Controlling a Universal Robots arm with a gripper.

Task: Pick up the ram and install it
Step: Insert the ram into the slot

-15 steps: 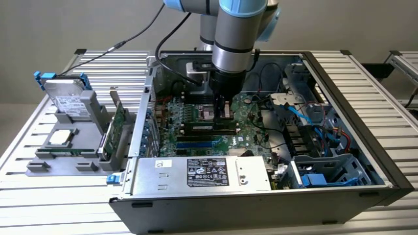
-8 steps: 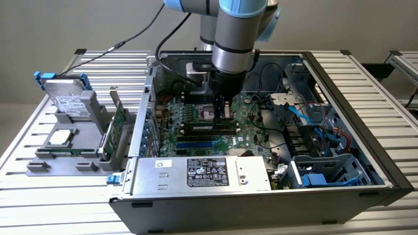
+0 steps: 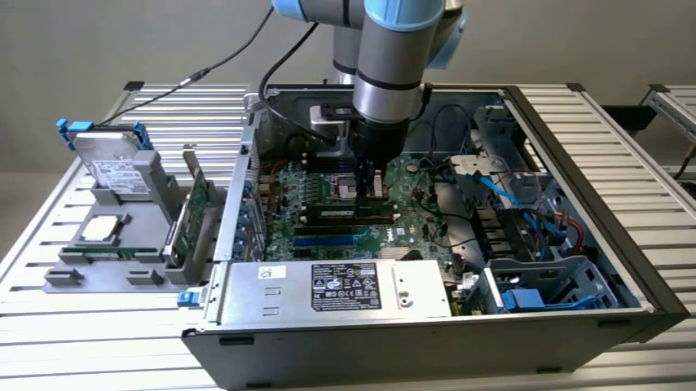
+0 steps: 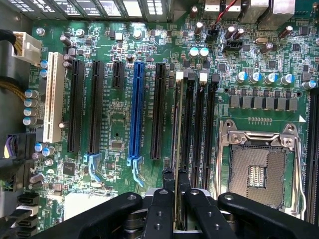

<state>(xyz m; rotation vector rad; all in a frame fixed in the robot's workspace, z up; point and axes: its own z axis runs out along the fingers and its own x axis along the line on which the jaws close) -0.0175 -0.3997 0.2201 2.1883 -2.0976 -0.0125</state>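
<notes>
My gripper (image 3: 367, 189) reaches straight down into the open computer case (image 3: 609, 204), over the green motherboard (image 4: 114, 124). In the wrist view the ram (image 4: 178, 134) is seen edge-on as a thin strip, standing upright along one of the black memory slots (image 4: 208, 129) beside the CPU socket (image 4: 261, 169). Both black fingers (image 4: 162, 209) press against its two faces at one end, so the gripper (image 4: 177, 201) is shut on it. From the exterior view the ram (image 3: 348, 213) lies low at the board, just under the fingertips. Whether it is fully seated I cannot tell.
A blue expansion slot (image 4: 135, 109) and black slots run parallel to the ram. The power supply (image 3: 337, 285) and drive cage (image 3: 544, 285) with blue cables crowd the case front. At the exterior view's left, a grey fixture (image 3: 65, 273) holds a hard drive (image 3: 109, 159), an expansion card (image 3: 196, 216) and a CPU (image 3: 101, 228).
</notes>
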